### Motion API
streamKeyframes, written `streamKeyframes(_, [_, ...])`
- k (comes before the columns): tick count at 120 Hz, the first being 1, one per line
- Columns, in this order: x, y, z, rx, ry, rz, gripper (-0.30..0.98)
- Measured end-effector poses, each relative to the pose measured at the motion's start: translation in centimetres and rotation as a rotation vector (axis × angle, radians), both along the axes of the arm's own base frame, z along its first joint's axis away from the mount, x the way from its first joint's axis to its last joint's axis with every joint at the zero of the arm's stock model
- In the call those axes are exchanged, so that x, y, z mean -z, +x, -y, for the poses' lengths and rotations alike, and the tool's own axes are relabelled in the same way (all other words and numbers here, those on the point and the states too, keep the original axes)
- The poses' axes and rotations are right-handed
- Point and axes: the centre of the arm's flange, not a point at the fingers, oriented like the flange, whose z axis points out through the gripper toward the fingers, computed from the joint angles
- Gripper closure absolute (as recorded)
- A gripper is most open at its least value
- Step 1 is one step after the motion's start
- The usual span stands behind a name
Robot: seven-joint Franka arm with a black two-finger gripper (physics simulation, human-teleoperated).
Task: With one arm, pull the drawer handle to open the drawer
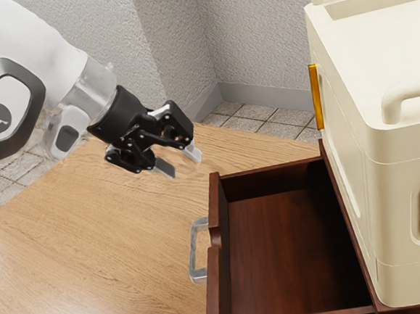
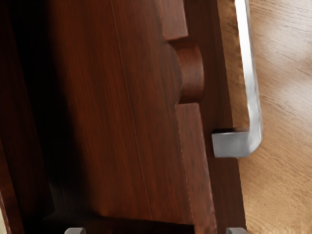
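Fingers wide apart and empty, the gripper (image 1: pixel 182 166) hangs over the table (image 1: pixel 93 246). The handle (image 1: pixel 193 251) lies below, clear of them, its long bar running along the drawer front (image 1: pixel 214 287). Beyond, the drawer (image 1: pixel 290 245) stands open by the cream box (image 1: pixel 398 142); pulling looks finished.

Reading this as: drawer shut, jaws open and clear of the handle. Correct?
Not quite. The drawer is open, not shut: the exterior view shows its inside, out in front of the cabinet. Rest holds: jaws open, clear of the handle.
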Motion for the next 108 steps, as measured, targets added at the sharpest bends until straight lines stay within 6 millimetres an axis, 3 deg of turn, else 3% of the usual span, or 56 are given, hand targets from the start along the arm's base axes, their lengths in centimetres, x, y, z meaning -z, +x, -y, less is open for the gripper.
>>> streamKeyframes(12, [-4.4, 2.7, 0.7, -0.142, 0.116, -0.101, 0.20])
streamKeyframes(18, [-5.4, 3.6, 0.7, -0.240, 0.154, -0.170, 0.16])
streamKeyframes(40, [-4.0, 3.2, -2.2, -0.632, 0.165, -0.413, 0.07])
streamKeyframes(66, [-3.3, 2.0, -1.8, -0.910, 0.140, -0.527, 0.02])
streamKeyframes(108, [-3.3, 1.2, -3.7, -1.265, 0.079, -0.572, 0.00])
